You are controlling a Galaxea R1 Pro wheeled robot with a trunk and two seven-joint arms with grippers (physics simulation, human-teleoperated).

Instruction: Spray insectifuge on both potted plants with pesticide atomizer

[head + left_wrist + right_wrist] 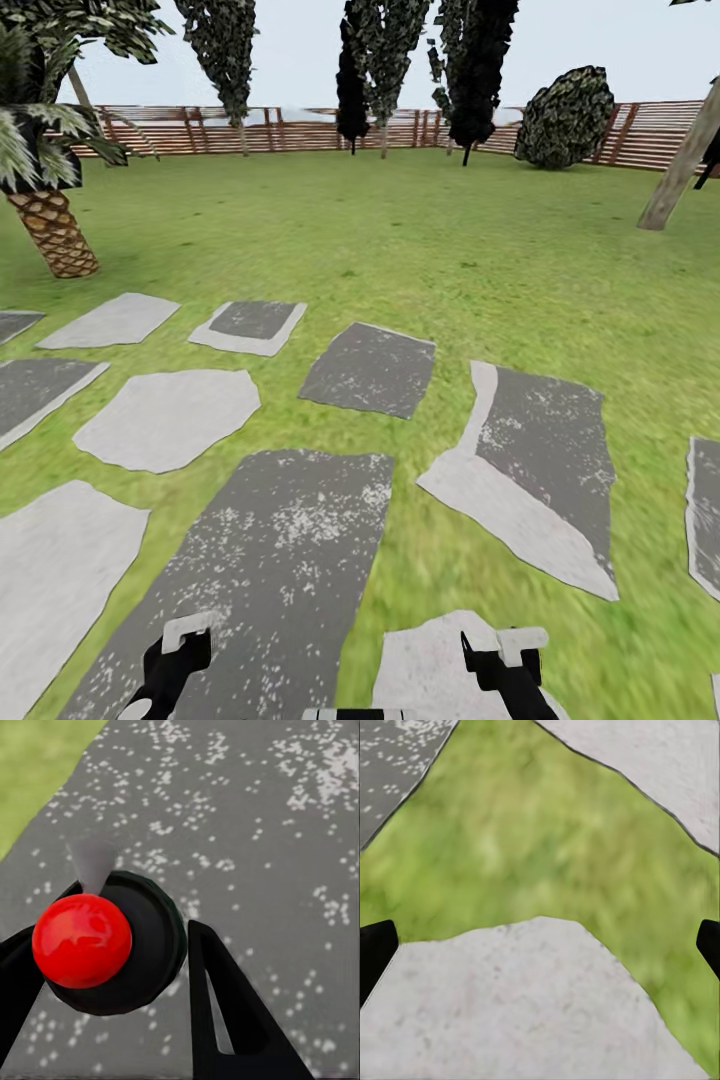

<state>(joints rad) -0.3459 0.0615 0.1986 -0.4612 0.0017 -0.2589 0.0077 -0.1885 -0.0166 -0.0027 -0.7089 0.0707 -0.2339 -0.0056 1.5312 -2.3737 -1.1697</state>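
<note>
Bright even daylight, no cast shadows, soft rendered textures, lawn (560,300) blurred toward edges, right wrist view smeared

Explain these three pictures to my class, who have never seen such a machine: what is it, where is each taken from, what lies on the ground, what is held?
This is a simulated wheeled robot with two arms. The head view looks down past its left gripper and right gripper at a lawn with grey paving stones and a wooden fence. Each wrist view looks along one gripper's fingers. The left gripper seems to grip the pesticide atomizer, a dark round thing with a red knob. The right gripper is open, holding nothing.
</note>
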